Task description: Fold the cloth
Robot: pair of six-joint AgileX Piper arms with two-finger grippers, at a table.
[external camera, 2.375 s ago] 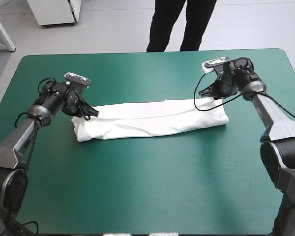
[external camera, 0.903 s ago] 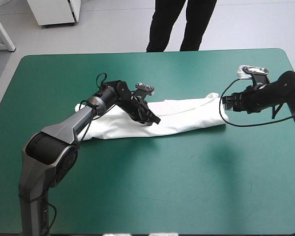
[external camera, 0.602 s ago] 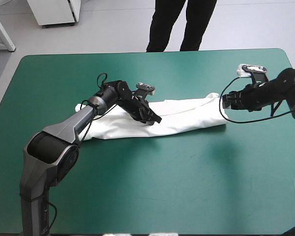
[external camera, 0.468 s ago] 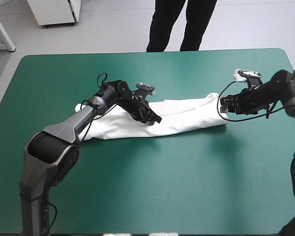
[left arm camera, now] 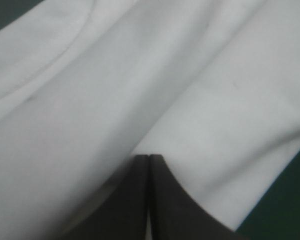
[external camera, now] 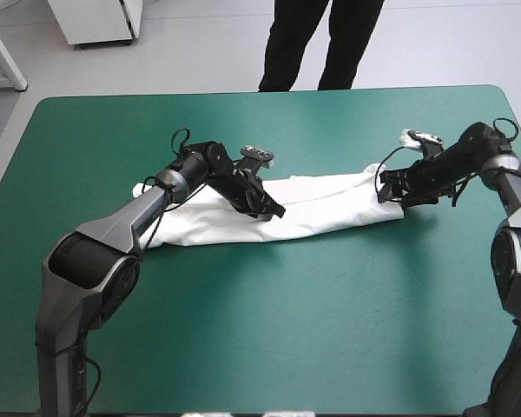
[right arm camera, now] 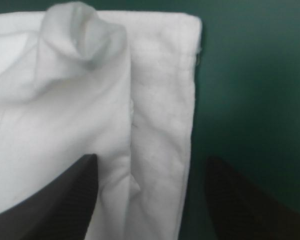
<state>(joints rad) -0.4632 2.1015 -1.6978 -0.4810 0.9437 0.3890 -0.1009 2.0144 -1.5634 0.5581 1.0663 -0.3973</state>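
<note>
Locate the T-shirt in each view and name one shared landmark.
High view: T-shirt, a long folded band across the cover's middle.
Left wrist view: T-shirt fills most of it, under and ahead of the shut left hand.
Right wrist view: T-shirt's hemmed end, within the open right hand.
Shared landmark: the cover beside the T-shirt's edge.

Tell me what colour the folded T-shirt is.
The T-shirt is plain white; the high view shows it best.
</note>
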